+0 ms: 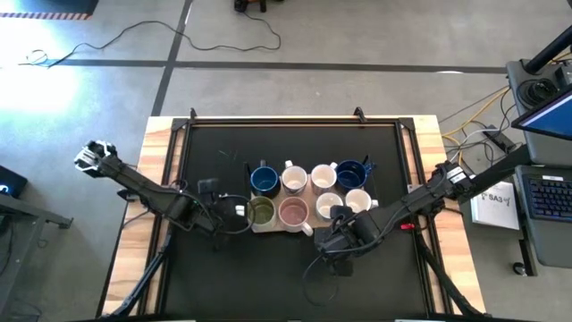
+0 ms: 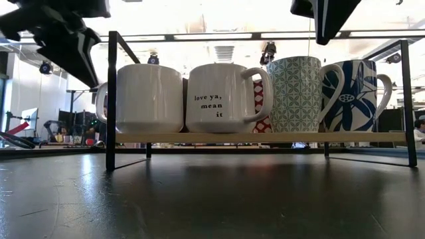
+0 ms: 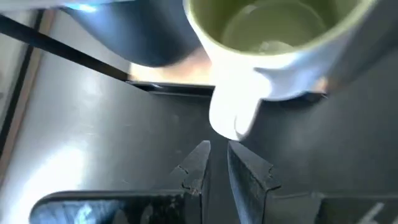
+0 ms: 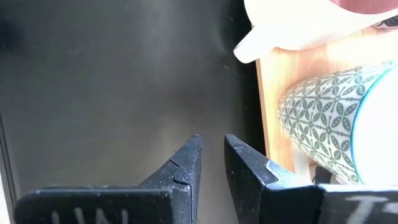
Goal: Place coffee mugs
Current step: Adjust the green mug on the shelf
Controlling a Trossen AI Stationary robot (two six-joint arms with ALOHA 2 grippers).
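Note:
Several coffee mugs stand in two rows on a light wooden board at mid-table: blue, olive green inside, pink inside and white ones. My left gripper hovers just off the free end of the olive mug's white handle, over the black mat, its fingers a narrow gap apart and empty. My right gripper hangs over the mat beside the board's near edge, by the green-patterned mug. Its fingers are also slightly apart and empty.
A black metal frame rings the black mat; the posts of the board's own stand rise beside the board in the low view. The pink mug's handle sticks out over the board's edge near my right gripper. Bare mat lies toward the near edge.

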